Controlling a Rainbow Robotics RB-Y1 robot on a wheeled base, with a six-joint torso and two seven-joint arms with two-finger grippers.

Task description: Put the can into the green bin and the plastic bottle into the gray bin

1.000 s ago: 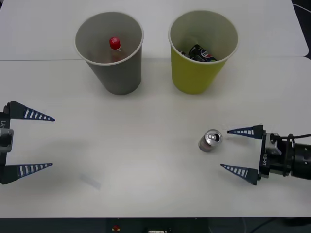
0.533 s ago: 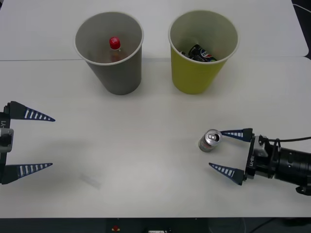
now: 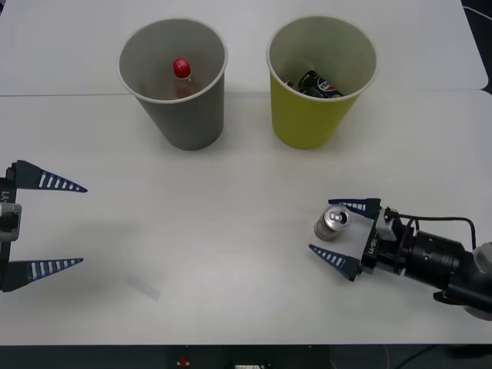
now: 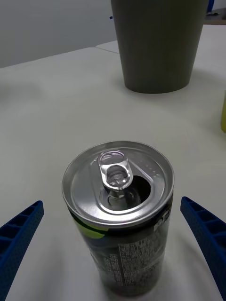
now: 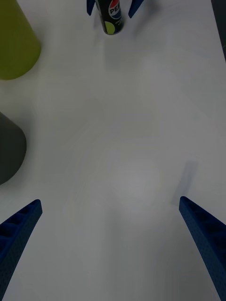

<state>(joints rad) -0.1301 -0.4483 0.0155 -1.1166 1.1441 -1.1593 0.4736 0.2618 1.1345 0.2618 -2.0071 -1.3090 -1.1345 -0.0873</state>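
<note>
Can (image 4: 117,207) stands between the right end effector (image 3: 335,232) fingers, untouched.

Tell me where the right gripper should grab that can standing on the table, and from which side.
Grip the can across its round body, about mid-height, coming in level from the robot's right side. It stands upright with its pull-tab top up, so the curved wall offers two opposite faces. The right gripper is open and already straddles it, one finger on each side, so closing there should probably hold. The left gripper waits open.
</note>
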